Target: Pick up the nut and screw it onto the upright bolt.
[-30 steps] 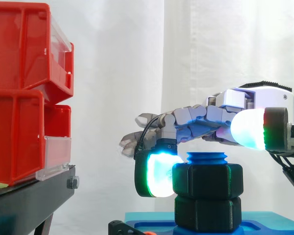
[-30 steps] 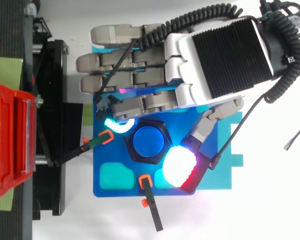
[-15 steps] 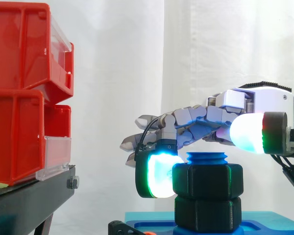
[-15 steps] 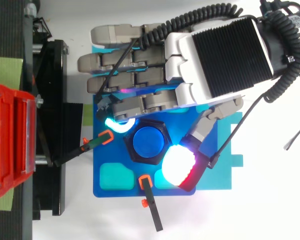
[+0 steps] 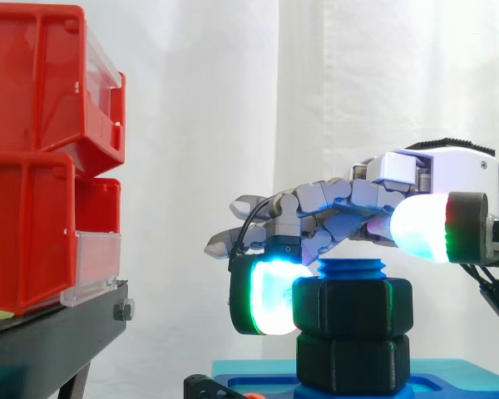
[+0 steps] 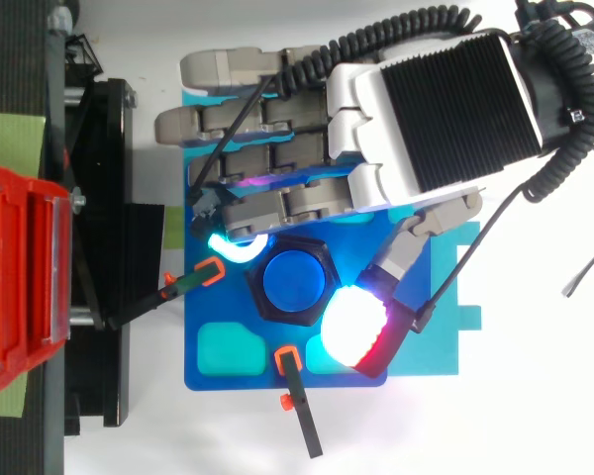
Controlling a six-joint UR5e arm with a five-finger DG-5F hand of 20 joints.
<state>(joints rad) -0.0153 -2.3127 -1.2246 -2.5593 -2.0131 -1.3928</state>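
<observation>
A black hexagonal plastic nut (image 5: 352,305) (image 6: 322,255) sits on the upright blue threaded bolt (image 5: 350,268) (image 6: 295,280), whose ridged top stands just clear above it. The nut rests directly on a second black hexagonal nut (image 5: 353,363) lower on the same bolt. The bolt rises from a flat blue plastic base plate (image 5: 249,370) (image 6: 238,381) with a lighter teal recess (image 6: 228,346) near its front edge. Two slim black clamp arms with orange tips (image 6: 210,270) (image 6: 297,396) lie at the plate's left and front edges, pointing in toward the bolt.

The robot's grey and white hand (image 5: 445,170) (image 6: 436,109) reaches in from the right, stretched level over the plate and close around the nut and bolt; whether it grips the nut cannot be told.

To the left, well apart from the plate, stacked red plastic bins (image 5: 33,150) (image 6: 15,277) stand on a black metal stand (image 5: 50,332) (image 6: 99,198) before a white curtain (image 5: 200,125)
</observation>
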